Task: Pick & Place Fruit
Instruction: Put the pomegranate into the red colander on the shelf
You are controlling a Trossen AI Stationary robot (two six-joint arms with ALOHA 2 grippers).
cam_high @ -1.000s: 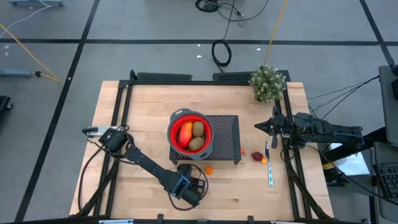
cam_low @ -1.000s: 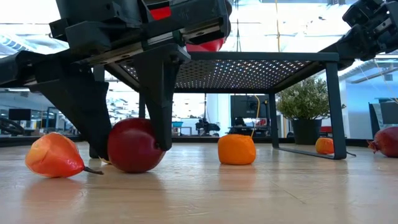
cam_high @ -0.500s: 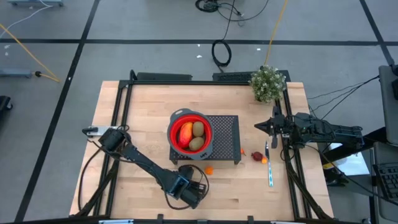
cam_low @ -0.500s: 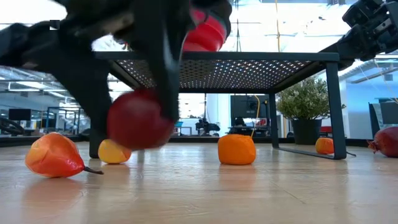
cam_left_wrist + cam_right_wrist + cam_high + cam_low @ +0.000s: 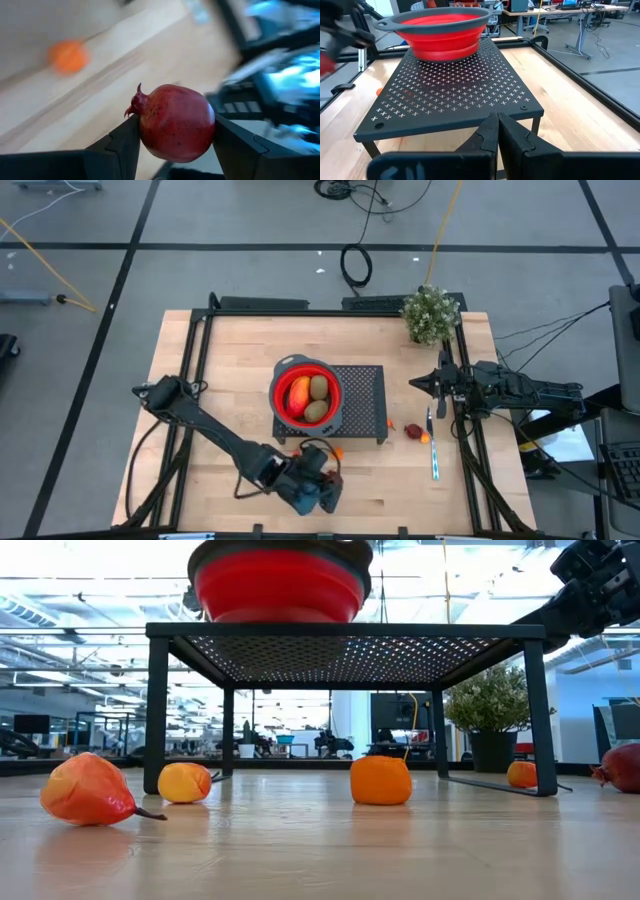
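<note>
My left gripper [image 5: 175, 120] hangs over the table's near middle [image 5: 312, 483], shut on a dark red pomegranate-like fruit [image 5: 175, 125]. A red bowl [image 5: 305, 395] stands on a black perforated rack [image 5: 360, 405] and holds a red-orange-yellow piece [image 5: 297, 395] and two brown ovals [image 5: 318, 388]. On the table lie an orange ball [image 5: 380, 780], a yellow-orange ball [image 5: 185, 782], an orange-red pear-shaped piece [image 5: 88, 790] and, to the right, another dark red fruit [image 5: 413, 430] with a small orange one [image 5: 426, 437]. My right gripper [image 5: 497, 132] waits shut at the right edge. My left gripper pinches the dark red fruit between its two fingers, one pad on each opposite flank [image 5: 142, 135]. The fruit's small crown [image 5: 135, 104] sticks out sideways just beyond one fingertip. The fingers slant downward, and the fruit is lifted clear of the table.
A leafy potted plant [image 5: 432, 313] stands at the far right corner. A thin pale-handled utensil [image 5: 434, 458] lies near the right edge. A black frame [image 5: 190, 360] runs along the table's sides. Bare wood [image 5: 240, 370] lies left of the rack.
My left gripper has risen from the table with the dark red fruit, which went from resting on the wood to lifted clear, out of the low view. The wrist has rolled and tipped up as it rose. The yellow-orange ball behind it now shows.
</note>
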